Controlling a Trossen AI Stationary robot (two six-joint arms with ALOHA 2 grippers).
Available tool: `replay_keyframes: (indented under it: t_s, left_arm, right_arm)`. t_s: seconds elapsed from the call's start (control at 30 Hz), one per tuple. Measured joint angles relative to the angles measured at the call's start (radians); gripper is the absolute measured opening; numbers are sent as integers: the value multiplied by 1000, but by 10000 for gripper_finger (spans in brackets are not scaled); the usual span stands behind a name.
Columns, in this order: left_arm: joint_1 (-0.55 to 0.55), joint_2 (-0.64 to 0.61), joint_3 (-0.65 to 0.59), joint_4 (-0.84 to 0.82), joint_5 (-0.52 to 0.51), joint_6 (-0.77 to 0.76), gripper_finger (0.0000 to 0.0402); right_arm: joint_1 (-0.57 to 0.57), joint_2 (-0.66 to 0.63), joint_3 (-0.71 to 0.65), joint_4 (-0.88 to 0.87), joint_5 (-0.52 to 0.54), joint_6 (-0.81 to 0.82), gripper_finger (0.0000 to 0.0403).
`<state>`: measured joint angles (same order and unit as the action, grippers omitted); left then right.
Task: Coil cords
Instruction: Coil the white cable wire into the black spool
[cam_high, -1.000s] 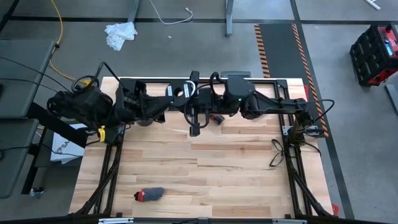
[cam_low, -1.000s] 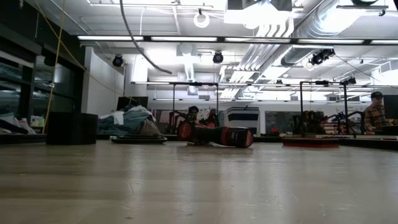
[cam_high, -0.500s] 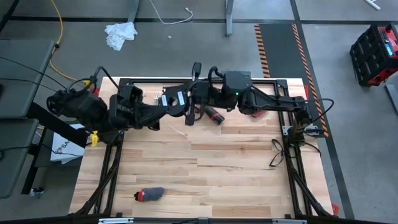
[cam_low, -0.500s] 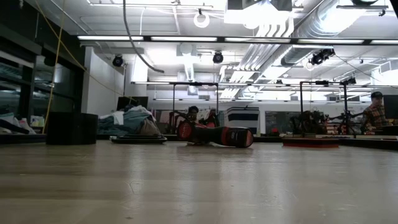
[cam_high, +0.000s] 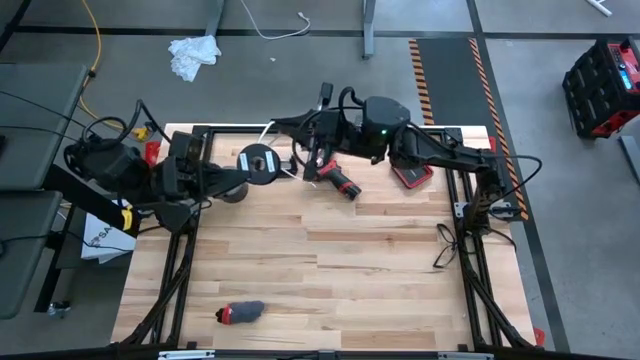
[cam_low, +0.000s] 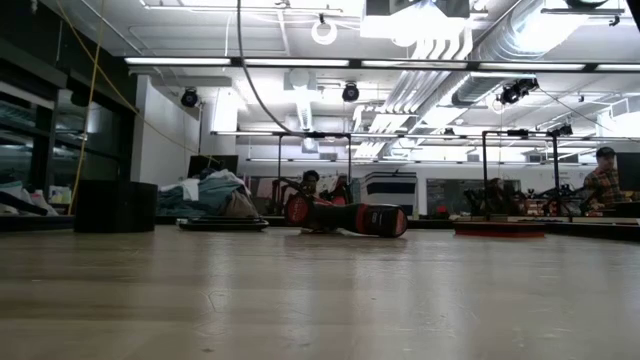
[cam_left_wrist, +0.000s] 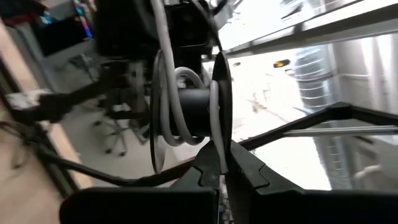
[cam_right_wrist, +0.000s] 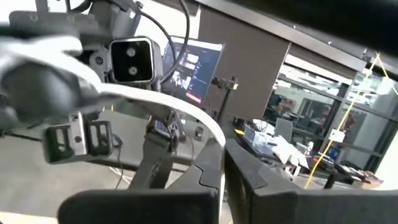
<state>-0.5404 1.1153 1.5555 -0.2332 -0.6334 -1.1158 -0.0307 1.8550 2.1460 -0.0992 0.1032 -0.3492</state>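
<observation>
Since a sec ago both arms are spreading apart at the far edge of the bench (cam_high: 330, 260). The left hand (cam_high: 262, 163) is pulling back toward its own side w/ the disc (cam_high: 259, 161), and the right hand (cam_high: 312, 152) is moving toward the far edge. Before, the two were bunched together high over the wood; now the disc is showing clearly from above, w/ the cord (cam_high: 286, 170) running as a short white line across to the right hand.

Left hand is pinching the disc by its rim, fingers (cam_left_wrist: 211, 163) pressed on the edge, a few white turns (cam_left_wrist: 168, 93) already sitting around the hub. Right hand is closing on the cord (cam_right_wrist: 186, 118), which is passing between its fingers.

Judgement: winding is underway, maybe early-mid; the pull-apart is prob. taking up slack for the next turn.

Bench is pale wood planks in a black frame. A red-black tool (cam_high: 340, 182) is lying near the hands, a red case (cam_high: 411, 176) by the right arm, and a small grey-red item (cam_high: 240, 313) at the near edge. Around it, grey floor, hazard-stripe tape, and a white rag (cam_high: 194, 53). The low view is showing an open workshop w/ ceiling ducts and a person (cam_low: 603, 185) far off.
</observation>
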Motion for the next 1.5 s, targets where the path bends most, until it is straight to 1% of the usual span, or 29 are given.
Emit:
replay_keyframes:
  t_s: [0.23,0.37,0.63,0.73,1.0,1.2,1.5]
  left_arm:
    - [3,-49,0,-136,-45,52,0]
    - [17,-66,0,-209,-75,129,0]
    - [57,-81,0,-297,-127,359,0]
    - [57,-82,0,-344,-157,417,0]
    - [55,-51,-1,-509,-166,430,0]
    - [55,9,-4,-568,-164,440,0]
    - [55,26,-5,-582,-257,466,0]
  right_arm:
    - [-26,-42,-1,-111,1,11,0]
    - [-29,-51,-1,-143,8,12,0]
    - [-29,-52,-1,-237,8,41,0]
    - [-30,-56,-1,-271,2,61,0]
    - [-37,-82,-1,-316,13,61,0]
    - [-38,-89,-1,-355,12,61,0]
    - [-40,-108,-1,-398,17,61,0]
